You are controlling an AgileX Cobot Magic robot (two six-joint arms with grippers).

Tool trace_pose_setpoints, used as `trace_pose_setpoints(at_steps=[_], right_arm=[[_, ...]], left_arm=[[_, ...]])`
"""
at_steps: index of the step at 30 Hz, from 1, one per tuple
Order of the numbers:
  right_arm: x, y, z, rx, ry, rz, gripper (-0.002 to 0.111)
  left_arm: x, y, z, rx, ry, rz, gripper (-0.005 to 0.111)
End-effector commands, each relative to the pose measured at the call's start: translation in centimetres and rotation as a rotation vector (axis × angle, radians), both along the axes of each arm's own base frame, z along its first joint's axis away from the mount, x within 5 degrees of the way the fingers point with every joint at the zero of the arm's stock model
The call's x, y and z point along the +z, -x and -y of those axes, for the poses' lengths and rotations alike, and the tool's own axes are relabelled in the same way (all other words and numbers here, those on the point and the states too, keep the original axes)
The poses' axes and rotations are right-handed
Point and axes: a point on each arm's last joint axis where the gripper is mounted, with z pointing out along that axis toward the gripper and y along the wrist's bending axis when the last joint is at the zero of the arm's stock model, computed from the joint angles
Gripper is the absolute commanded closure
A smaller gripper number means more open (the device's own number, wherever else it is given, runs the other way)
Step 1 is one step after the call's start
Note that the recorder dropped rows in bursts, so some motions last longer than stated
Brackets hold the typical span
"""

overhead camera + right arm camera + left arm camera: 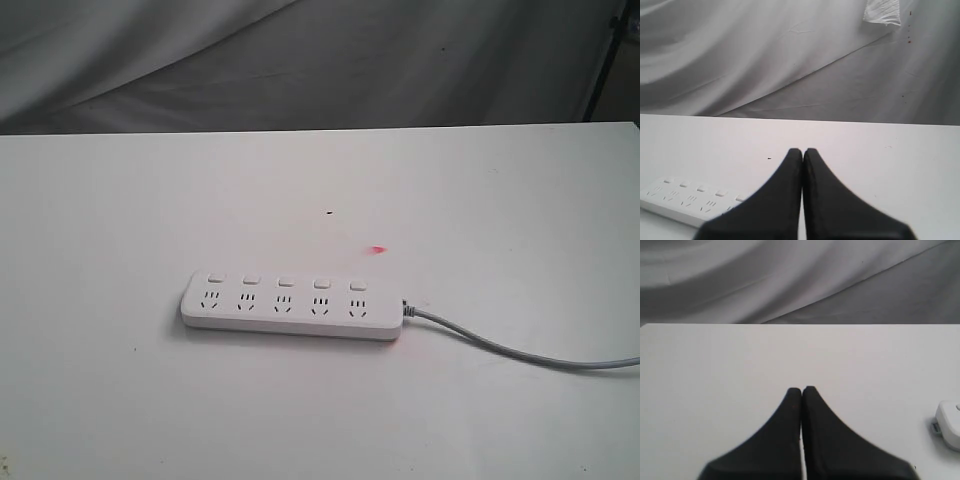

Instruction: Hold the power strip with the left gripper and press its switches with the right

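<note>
Judging the strip (298, 322) light, stiff and slick, we favour clamping its end away from the cable (500, 348), with left pincer (801, 389) and right pincer (803, 150) both clenched empty.

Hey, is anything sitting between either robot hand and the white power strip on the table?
Nothing visible does. The long flat white plastic power strip lies flat on the white table; only bare tabletop shows between it and the shut black two-finger left hand or the shut black two-finger right hand.
</note>
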Motion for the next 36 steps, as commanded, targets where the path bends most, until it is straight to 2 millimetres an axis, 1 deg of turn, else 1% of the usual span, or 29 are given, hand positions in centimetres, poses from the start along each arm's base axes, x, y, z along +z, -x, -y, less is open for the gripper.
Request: trace_pose_setpoints(at_steps=[1, 3, 5, 8, 10, 12, 15, 27, 30, 33, 36], right_arm=[[-0.1, 0.0, 0.0, -0.006, -0.004, 0.002, 0.108], [-0.1, 0.0, 0.0, -0.006, -0.004, 0.002, 0.108], [-0.1, 0.0, 0.0, -0.006, -0.004, 0.002, 0.108], [-0.1, 0.0, 0.0, -0.006, -0.004, 0.002, 0.108], [-0.1, 0.0, 0.0, -0.006, -0.004, 0.002, 0.108], [-0.1, 0.0, 0.0, -0.006, -0.004, 0.002, 0.108], [-0.1, 0.0, 0.0, -0.006, -0.004, 0.002, 0.108], [-0.1, 0.0, 0.0, -0.006, -0.004, 0.002, 0.108], [-0.1, 0.0, 0.0, -0.006, -0.004, 0.002, 0.108], [-0.1, 0.0, 0.0, -0.006, -0.004, 0.002, 0.108], [-0.1, 0.0, 0.0, -0.006, -0.004, 0.002, 0.108]], left_arm=[[3.1, -1.1, 0.1, 0.000, 0.009, 0.047, 0.106], [4.8, -2.0, 0.1, 0.000, 0.008, 0.023, 0.106], [6.8, -3.6, 0.2, 0.000, 0.006, -0.007, 0.106], [9.1, -5.8, 0.3, 0.000, 0.004, -0.036, 0.106], [10.0, -7.0, 0.4, 0.000, 0.003, -0.053, 0.106], [10.6, -7.8, 0.5, 0.000, 0.003, -0.056, 0.106], [10.8, -8.2, 0.5, 0.000, 0.003, -0.057, 0.106], [10.9, -8.2, 0.5, 0.000, 0.003, -0.054, 0.106], [10.7, -8.1, 0.5, 0.003, 0.024, -0.080, 0.106], [11.2, -8.0, 0.5, 0.000, 0.013, -0.135, 0.107], [12.2, -8.3, 1.0, -0.062, -0.083, -0.221, 0.107]])
